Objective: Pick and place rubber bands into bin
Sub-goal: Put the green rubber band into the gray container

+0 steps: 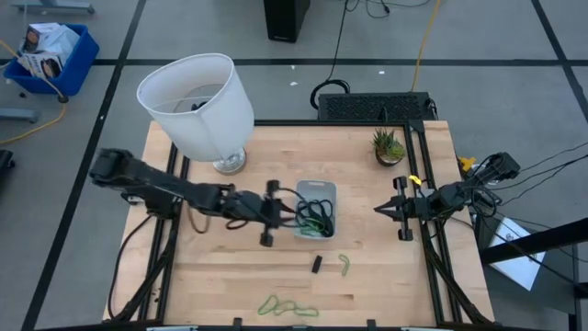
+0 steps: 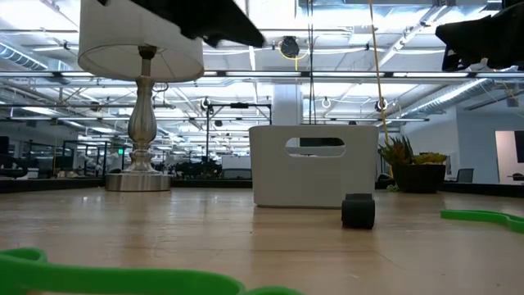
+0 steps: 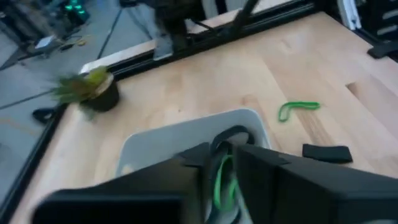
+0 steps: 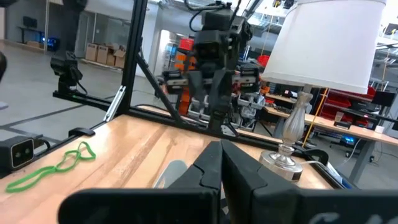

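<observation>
The left gripper [image 1: 292, 213] is held at the left edge of the bin [image 1: 327, 190], which sits near the middle of the table [image 1: 386, 276]. In the left wrist view a light green band [image 3: 222, 180] is seen in the narrow gap between the fingers [image 3: 280, 180], but whether it is clamped cannot be told. Black and green rubber bands [image 1: 317, 213] are piled inside the bin. One green band [image 1: 344, 265] is left on the wood just beside a small black block [image 1: 316, 265], and linked green bands [image 1: 287, 306] are spread near the front edge. The right gripper [image 1: 379, 210] is kept well apart on the right, its fingers pressed together and empty. A white lamp [image 1: 197, 106] and a potted plant [image 1: 388, 145] are set at the back.
</observation>
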